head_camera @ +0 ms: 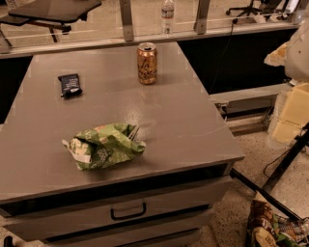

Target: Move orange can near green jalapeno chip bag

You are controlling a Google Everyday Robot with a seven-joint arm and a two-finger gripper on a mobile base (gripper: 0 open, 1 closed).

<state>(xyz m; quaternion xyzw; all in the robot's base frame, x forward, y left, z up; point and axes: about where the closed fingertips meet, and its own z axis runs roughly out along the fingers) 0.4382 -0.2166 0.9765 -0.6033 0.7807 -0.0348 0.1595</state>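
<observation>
Grey tabletop [193, 130] fills most of what I can see, with drawers below its front edge. Far left on it, toward the back, lies a small dark packet [70, 85], flat and on its own. Nearer the front, left of centre, sits the green jalapeno chip bag [104, 146], crumpled, white patches showing, its torn mouth pointing right. The orange can [147, 62] stands upright at the back of the table, right of centre, its silver top up, well apart from the green bag and from the packet. Just behind the can, beyond the table's back edge, a clear plastic bottle [167, 14] stands on a ledge. Past the table's right side, a pale blurred shape [294, 48] hangs at the frame's edge. It is my right gripper. Down on the speckled floor at the right corner lies a brown-and-green chip bag [275, 229]. The gripper isn't anywhere over the table or near the can, and I cannot tell whether it is spread or closed.
</observation>
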